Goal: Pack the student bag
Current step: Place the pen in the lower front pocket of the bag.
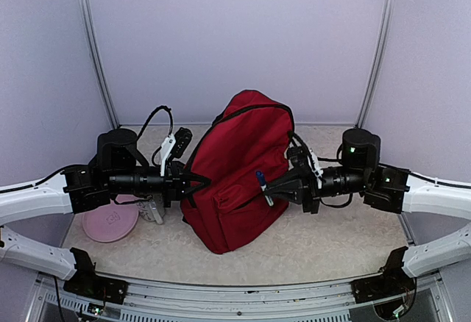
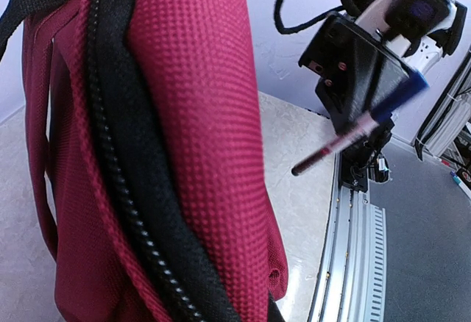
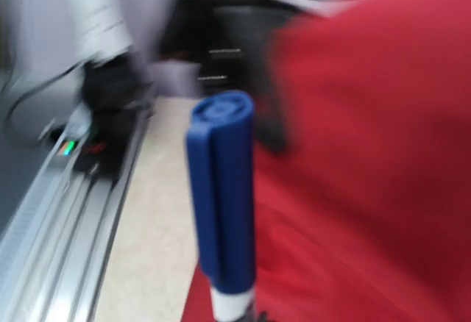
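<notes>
on the table (image 1: 331,252) sits a dark red, black-zippered student bag (image 1: 239,167).

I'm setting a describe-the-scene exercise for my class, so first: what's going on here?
Two robot arms are packing a dark red student bag that stands upright between them. The left gripper is closed at the bag's left side, apparently pinching the fabric by the zipper to steady it. The right gripper holds a pen with a blue cap just outside the bag, not yet in it. A pink disc and a small grey pouch lie on the table by the left arm.
</notes>
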You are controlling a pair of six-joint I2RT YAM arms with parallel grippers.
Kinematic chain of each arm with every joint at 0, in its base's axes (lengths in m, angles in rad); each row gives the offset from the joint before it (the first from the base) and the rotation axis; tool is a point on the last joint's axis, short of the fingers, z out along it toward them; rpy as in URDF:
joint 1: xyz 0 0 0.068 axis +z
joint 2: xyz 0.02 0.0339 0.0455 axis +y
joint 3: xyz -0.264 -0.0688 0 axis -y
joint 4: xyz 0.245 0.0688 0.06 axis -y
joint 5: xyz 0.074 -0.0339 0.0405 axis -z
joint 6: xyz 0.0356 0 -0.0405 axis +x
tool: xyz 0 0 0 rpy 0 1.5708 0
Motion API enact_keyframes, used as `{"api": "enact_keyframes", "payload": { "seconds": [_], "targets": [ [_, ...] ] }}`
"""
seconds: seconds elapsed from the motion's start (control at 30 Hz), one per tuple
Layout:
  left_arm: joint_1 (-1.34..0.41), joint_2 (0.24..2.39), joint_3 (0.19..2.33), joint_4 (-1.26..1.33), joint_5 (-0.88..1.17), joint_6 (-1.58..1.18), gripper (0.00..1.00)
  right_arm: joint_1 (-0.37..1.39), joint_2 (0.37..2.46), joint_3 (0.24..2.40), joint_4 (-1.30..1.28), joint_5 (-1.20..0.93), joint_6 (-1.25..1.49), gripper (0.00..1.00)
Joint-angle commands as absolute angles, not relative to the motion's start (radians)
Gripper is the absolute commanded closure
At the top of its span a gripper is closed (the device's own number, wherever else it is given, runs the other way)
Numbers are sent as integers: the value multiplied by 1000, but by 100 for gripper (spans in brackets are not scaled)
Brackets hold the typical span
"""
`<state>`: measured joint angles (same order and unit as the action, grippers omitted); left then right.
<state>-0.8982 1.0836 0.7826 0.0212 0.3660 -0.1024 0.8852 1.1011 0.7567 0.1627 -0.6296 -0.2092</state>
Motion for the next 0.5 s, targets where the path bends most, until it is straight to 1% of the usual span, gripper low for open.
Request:
{"api": "enact_keyframes", "payload": {
  "seconds": [0.0, 0.2, 0.27, 0.33, 0.47],
  "targets": [
    [-904, 1060, 805, 49, 371, -88, 95, 978, 1114, 731, 151, -679, -712, 100],
    [-903, 1066, 806, 49, 373, -88, 95, 999, 1192, 768, 116, -393, -1078, 100],
    [-904, 1064, 807, 49, 373, -87, 95, 998, 1217, 786, 114, -307, -1158, 100],
    [-905, 1063, 807, 49, 371, -86, 95, 993, 1248, 821, 68, -250, -1254, 100],
    [-905, 1060, 807, 49, 370, -86, 95, 970, 1282, 864, 4, -188, -1325, 100]
  ]
}}
